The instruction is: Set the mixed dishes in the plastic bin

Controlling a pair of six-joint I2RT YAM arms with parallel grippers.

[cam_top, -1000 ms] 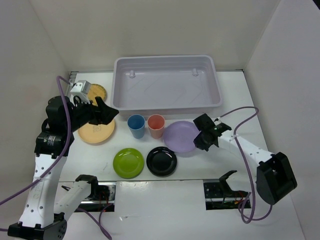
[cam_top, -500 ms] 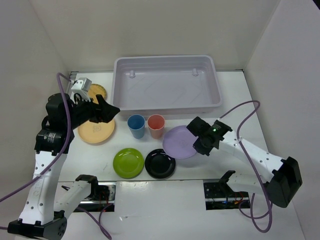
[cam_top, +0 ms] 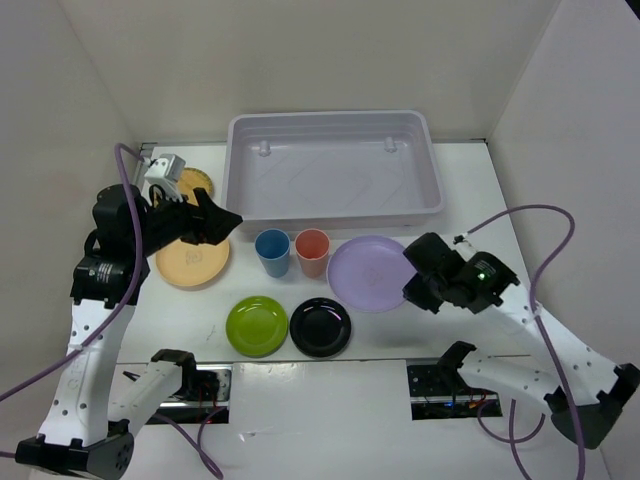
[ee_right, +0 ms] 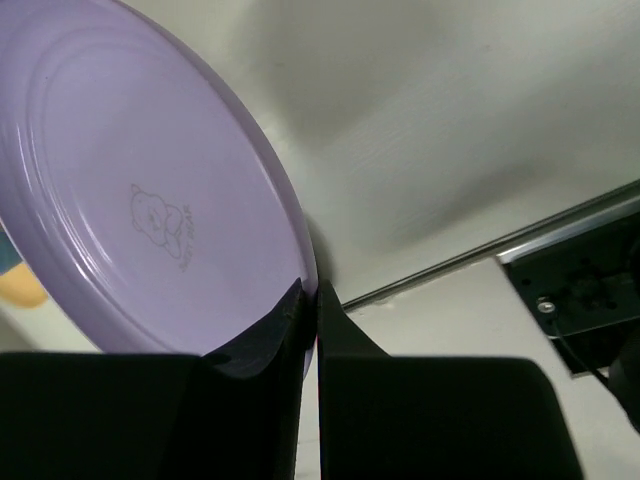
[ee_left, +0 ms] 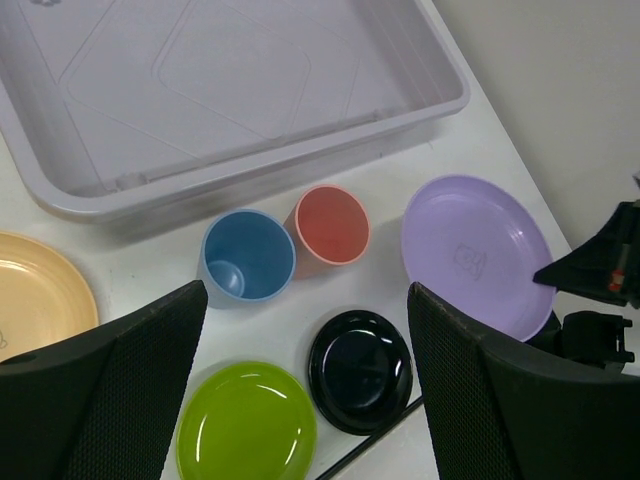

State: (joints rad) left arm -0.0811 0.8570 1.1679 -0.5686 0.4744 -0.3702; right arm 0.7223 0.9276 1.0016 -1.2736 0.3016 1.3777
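Note:
My right gripper (cam_top: 420, 287) is shut on the right rim of the lilac plate (cam_top: 368, 272). In the right wrist view the lilac plate (ee_right: 140, 200) stands tilted, off the table, with its edge pinched in my right gripper (ee_right: 310, 298). My left gripper (cam_top: 218, 222) hangs open and empty above the table's left side. Through the left gripper (ee_left: 308, 300) I see the blue cup (ee_left: 247, 257), the coral-red cup (ee_left: 332, 224), the black plate (ee_left: 360, 370) and the lime plate (ee_left: 246, 425). Behind the cups stands the plastic bin (cam_top: 330, 214), with nothing in it.
A pale orange plate (cam_top: 192, 262) lies left of the cups, partly under my left arm. A woven yellow-brown disc (cam_top: 195, 184) sits behind it by the bin's left end. White walls close in the table on the left, back and right.
My right arm has risen and shifted slightly to the right, still gripping the lilac plate, which has tipped up. The left arm has hardly moved.

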